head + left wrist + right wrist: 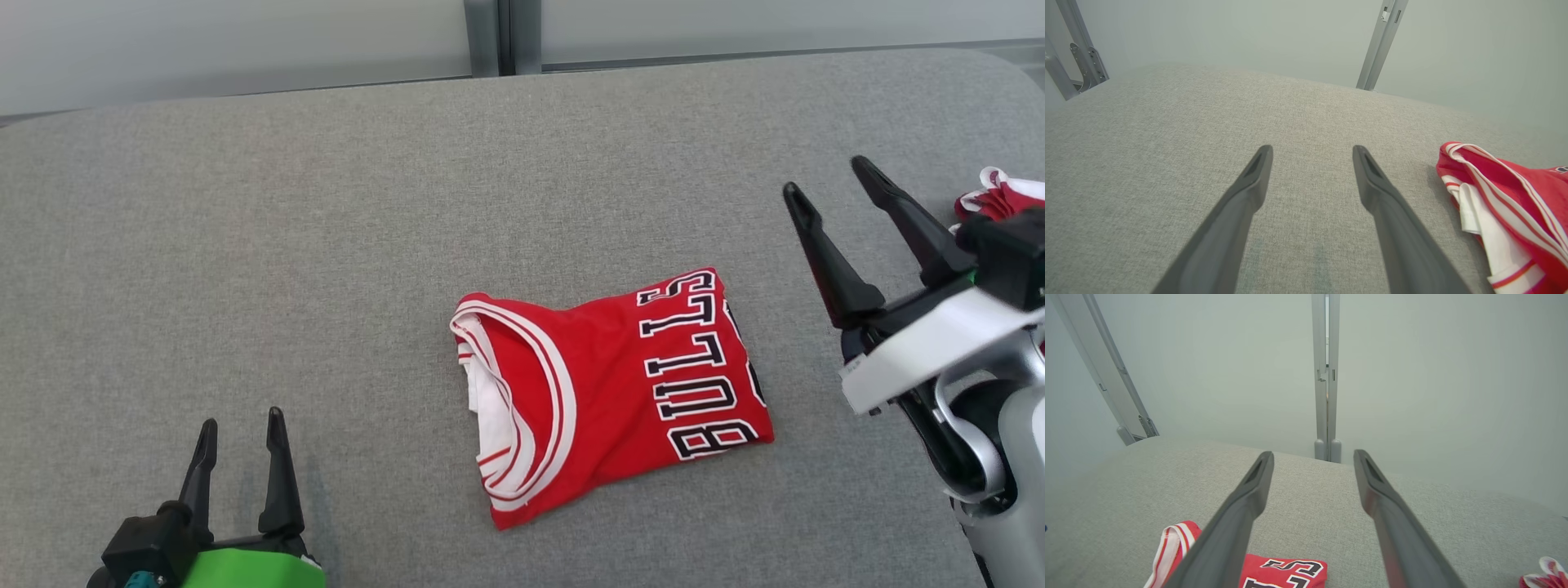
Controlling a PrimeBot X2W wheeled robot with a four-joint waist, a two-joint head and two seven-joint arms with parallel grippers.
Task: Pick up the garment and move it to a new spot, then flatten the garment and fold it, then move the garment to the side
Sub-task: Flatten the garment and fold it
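The garment (608, 392) is a red basketball jersey with white trim and dark lettering, folded into a compact rectangle in the middle of the grey padded surface (326, 245). Its neckline edge shows at the right of the left wrist view (1506, 204), and a strip of it lies under my right fingers in the right wrist view (1286, 571). My left gripper (241, 425) is open at the lower left, well apart from the jersey. Raised to the right of the jersey, my right gripper (829, 180) is open and holds nothing.
A second bundle of red and white cloth (1000, 196) lies at the right edge, behind my right wrist, and shows in the right wrist view (1545, 575). A pale wall with grey metal posts (490, 37) runs along the far edge of the surface.
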